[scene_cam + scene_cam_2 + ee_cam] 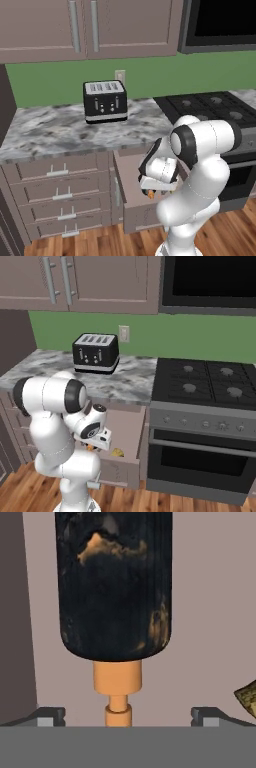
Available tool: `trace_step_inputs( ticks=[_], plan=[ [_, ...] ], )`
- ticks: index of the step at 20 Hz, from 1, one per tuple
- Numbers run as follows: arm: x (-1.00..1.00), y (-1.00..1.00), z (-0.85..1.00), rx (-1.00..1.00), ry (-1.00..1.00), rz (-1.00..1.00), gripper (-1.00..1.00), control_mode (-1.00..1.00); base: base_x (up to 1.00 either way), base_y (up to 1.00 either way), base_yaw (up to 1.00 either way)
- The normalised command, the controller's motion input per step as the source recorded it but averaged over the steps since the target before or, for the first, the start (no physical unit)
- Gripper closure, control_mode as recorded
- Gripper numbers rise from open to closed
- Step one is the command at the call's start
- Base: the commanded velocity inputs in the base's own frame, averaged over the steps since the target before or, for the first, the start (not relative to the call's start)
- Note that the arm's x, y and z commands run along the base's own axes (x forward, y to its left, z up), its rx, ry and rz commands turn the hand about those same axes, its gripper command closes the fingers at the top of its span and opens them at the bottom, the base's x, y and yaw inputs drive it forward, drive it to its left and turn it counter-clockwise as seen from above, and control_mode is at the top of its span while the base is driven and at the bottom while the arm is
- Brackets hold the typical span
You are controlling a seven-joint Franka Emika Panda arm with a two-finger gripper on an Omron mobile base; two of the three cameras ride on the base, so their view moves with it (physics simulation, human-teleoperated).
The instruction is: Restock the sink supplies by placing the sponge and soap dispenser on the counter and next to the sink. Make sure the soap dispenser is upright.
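Note:
The soap dispenser (115, 587) lies on its side on the floor of an open drawer (131, 456). Its dark mottled body points away from the hand and its orange neck and pump point toward it. My gripper (127, 716) hovers just over the pump end, open wide, one fingertip (49, 716) on either side and nothing held. A corner of the yellowish sponge (248, 698) shows to the right, also seen in the drawer (117, 452). From the base views the hand (152, 190) reaches down into the drawer under the marbled counter (45, 132). The sink is out of view.
A black toaster (104, 101) stands on the counter by the green wall. A black stovetop (205, 381) with an oven (200, 456) below lies to the right. Closed drawers (60, 195) are left of the open one, with wall cabinets (85, 25) overhead.

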Motion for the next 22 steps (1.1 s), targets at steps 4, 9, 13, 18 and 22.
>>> trace_step_inputs(
  ticks=[4,9,13,18,22],
  plan=[
    [0.1,0.01,-0.03,0.0,-0.01,0.0,-1.0,-1.0,0.0,0.0,0.0],
    [0.15,0.03,-0.01,0.0,-0.02,0.0,-1.0,-1.0,0.0,0.0,0.0],
    [0.18,0.0,-0.07,0.0,-0.01,0.0,-1.0,-1.0,0.0,0.0,0.0],
    [0.17,0.05,-0.14,0.0,0.0,0.0,-1.0,-1.0,0.0,0.0,0.0],
    [0.02,0.04,-0.12,0.0,0.0,0.0,-1.0,-1.0,0.0,0.0,0.0]
  ],
)
